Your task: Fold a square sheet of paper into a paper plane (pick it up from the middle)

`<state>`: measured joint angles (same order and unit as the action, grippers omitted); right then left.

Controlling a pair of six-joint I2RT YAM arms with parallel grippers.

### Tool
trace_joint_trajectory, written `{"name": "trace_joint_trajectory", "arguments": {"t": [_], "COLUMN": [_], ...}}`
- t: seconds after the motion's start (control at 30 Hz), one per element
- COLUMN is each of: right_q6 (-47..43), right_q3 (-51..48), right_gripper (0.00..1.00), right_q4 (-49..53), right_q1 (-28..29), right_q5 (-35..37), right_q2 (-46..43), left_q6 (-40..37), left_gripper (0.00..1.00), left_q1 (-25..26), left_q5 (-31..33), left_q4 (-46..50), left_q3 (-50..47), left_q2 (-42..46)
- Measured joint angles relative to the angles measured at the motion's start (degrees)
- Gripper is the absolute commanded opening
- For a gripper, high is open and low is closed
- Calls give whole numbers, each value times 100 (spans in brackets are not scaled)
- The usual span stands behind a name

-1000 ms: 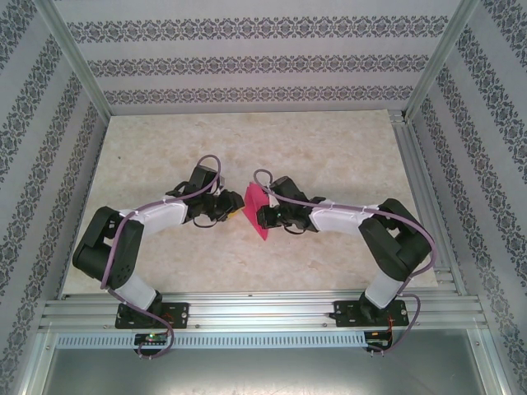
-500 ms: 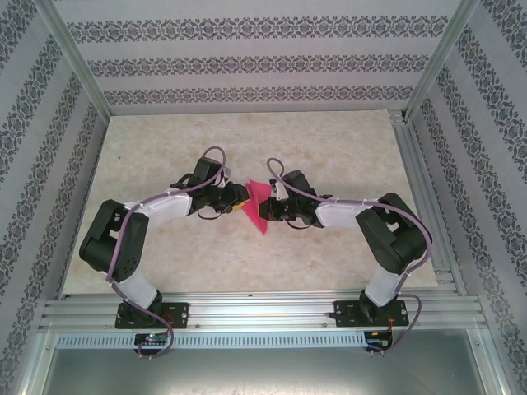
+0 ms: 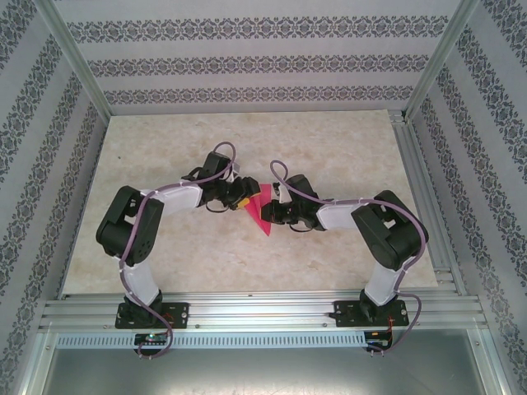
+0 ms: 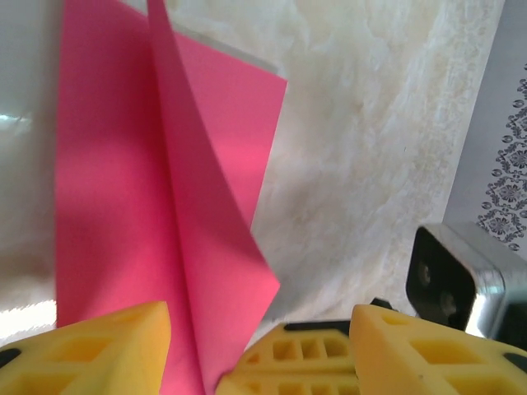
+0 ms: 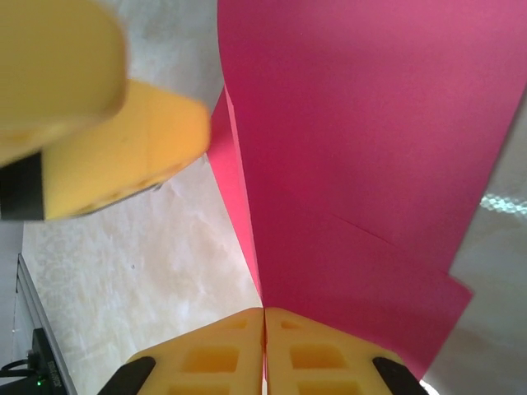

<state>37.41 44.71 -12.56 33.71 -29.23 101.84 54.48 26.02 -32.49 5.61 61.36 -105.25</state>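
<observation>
- The right tool [image 5: 263, 316] has its yellow fingers pressed together on an edge of the thin magenta-pink sheet of paper [image 5: 362, 148].
- The left tool [image 4: 259, 317] stands with its yellow fingers apart, and the sheet's creased flap runs between them.
- The sheet sits between both tools, over the middle of the beige marbled worktop [image 3: 329, 148].

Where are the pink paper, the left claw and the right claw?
pink paper [image 4: 123, 206]: left wrist view, its flat left panel.
left claw [image 4: 259, 317]: left wrist view, between its open yellow fingertips.
right claw [image 5: 264, 314]: right wrist view, where its shut fingertips pinch the paper.
</observation>
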Motion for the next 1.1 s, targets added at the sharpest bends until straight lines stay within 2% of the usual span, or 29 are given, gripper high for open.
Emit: {"name": "trace_joint_trajectory", "arguments": {"t": [0.3, 0.5, 0.6, 0.67, 0.77, 0.97, 1.1], "right_q6": [-590, -1003, -1064, -1084, -1073, -1169, -1233], "right_q3": [85, 400, 422, 422, 422, 490, 708], "right_gripper": [11, 13, 17, 27, 34, 38, 35], "right_q4": [564, 1152, 1292, 1351, 1429, 1742, 2214], "right_q1": [114, 402, 444, 444, 450, 673, 909], "right_q5": [284, 715, 852, 946, 1060, 1574, 2094], "right_q2": [-144, -157, -179, -212, -326, -485, -483], "left_q6": [-17, -46, -61, -61, -57, 24, 63], "left_gripper": [51, 52, 52, 54, 55, 55, 55], "left_q1": [4, 26, 42, 42, 42, 42, 42], "left_q5": [-28, -26, -42, -63, -68, -17, 7], "left_q4": [267, 564, 601, 603, 581, 514, 466], "left_q3": [636, 782, 793, 791, 774, 577, 511], "left_q2": [-461, -710, -761, -772, -772, -769, -763]}}
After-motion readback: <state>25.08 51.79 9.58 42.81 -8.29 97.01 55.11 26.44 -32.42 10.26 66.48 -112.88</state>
